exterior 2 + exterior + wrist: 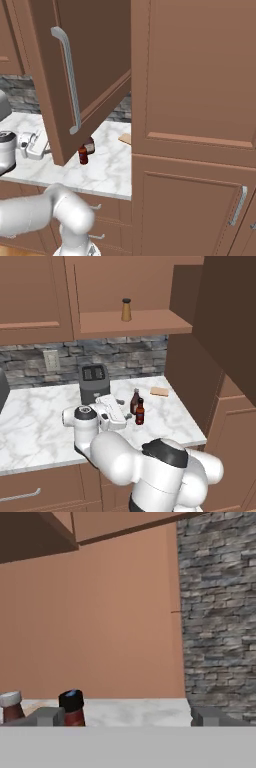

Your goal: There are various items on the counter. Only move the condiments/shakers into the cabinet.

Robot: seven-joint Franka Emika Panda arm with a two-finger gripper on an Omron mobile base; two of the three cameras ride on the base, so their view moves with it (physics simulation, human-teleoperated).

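Cabinet point(130, 323), one, brown wood, on the wall above the worktop, with its door swung open; the right base view shows that door and its long metal handle from the side. On the single plain shelf inside stands one tan shaker point(126, 310) with a dark cap, upright.

Counter point(40, 421), one, white marble with grey veins, backed by a grey stone wall. On it stand, from large to small: one dark grey toaster point(93, 383) with two slots, against the back wall; one flat tan slab point(159, 391), near the right end; two small bottles, both upright and just beside each other, between the toaster and the slab. The black-capped bottle point(140, 412) has a red label and stands nearer the front edge; the pale-capped bottle point(135, 401) is reddish-brown and stands behind it. In the hand view both bottles appear at the lower left.

Gripper point(127, 408), one, low over the counter just left of the two bottles, its jaws spread wide with nothing between them.
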